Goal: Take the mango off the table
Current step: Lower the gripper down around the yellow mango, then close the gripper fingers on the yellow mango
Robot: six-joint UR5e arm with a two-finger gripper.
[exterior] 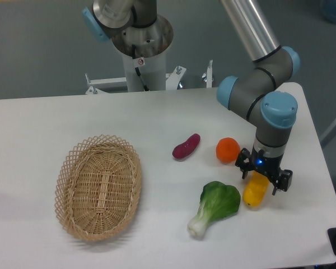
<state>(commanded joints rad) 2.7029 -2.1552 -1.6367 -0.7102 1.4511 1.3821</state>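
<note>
The mango (255, 193) is a yellow oblong fruit lying on the white table (157, 117) at the right, next to the bok choy. My gripper (263, 177) points down at a slight tilt over the mango's upper end. Its two black fingers (243, 167) stand wide apart on either side of that end, so the jaws are open around it. They do not visibly press on the fruit. The top of the mango is hidden by the gripper body.
A round orange (228, 149) sits just left of the gripper. A purple sweet potato (186, 146) lies further left. A green bok choy (215, 206) touches or nearly touches the mango's left side. A wicker basket (98, 185) stands at the left. The table's right edge is close by.
</note>
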